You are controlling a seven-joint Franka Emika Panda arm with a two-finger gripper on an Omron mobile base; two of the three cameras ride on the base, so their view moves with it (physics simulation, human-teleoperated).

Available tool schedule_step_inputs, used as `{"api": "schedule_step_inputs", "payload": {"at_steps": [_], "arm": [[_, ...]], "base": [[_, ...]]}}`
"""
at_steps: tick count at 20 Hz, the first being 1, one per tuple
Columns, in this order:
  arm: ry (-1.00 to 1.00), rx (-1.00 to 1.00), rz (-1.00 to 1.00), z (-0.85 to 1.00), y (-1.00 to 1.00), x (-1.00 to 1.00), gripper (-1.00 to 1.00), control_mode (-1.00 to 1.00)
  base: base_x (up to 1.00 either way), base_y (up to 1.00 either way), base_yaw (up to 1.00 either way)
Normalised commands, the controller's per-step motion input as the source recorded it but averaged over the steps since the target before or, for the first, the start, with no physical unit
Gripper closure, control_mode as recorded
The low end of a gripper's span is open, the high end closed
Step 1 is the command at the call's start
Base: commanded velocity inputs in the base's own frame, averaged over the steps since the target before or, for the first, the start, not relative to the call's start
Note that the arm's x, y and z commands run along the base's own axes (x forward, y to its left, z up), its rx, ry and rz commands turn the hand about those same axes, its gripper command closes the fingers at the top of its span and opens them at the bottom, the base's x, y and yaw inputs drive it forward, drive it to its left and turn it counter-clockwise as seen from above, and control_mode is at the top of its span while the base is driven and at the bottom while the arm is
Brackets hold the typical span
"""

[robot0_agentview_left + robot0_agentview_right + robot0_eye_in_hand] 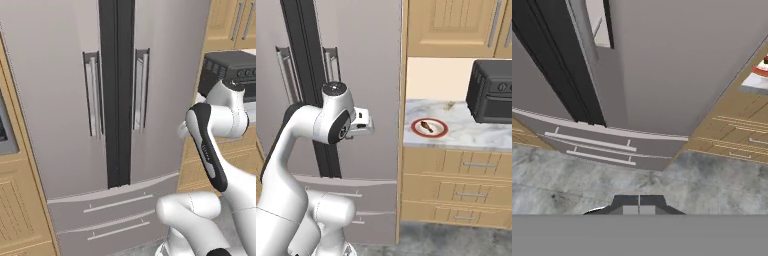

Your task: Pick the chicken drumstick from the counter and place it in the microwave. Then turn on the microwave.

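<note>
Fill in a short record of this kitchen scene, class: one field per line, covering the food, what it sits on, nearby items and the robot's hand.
food: chicken drumstick, lying on a red-rimmed plate
surface: counter, marbled, over wooden drawers
nearby: black toaster oven on the counter, right of the plate
facing robot: grey fridge, doors closed
hand: shut, holding nothing, away from the counter

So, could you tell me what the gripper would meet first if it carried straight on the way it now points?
Probably the refrigerator's front, near the bottom of its door: the shut gripper looks forward and down at it. Depth is unclear, so it might reach the refrigerator's bottom drawers instead.
</note>
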Motion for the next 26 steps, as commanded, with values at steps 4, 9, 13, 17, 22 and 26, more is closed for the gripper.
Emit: {"api": "schedule_step_inputs", "payload": {"at_steps": [4,9,13,17,22,26], "arm": [[0.0,0.0,0.0,0.0,0.0,0.0,1.0,1.0],[0.0,0.0,0.0,0.0,0.0,0.0,1.0,1.0],[0.0,0.0,0.0,0.0,0.0,0.0,1.0,1.0],[0.0,0.0,0.0,0.0,0.0,0.0,1.0,1.0],[0.0,0.0,0.0,0.0,0.0,0.0,1.0,1.0],[0.0,0.0,0.0,0.0,0.0,0.0,1.0,1.0]], "base": [[-0.02,-0.59,-0.01],[0.0,-0.56,0.0],[0.0,-0.52,0.0],[0.0,-0.5,0.0],[0.0,-0.5,0.0],[0.0,-0.46,0.0]]}}
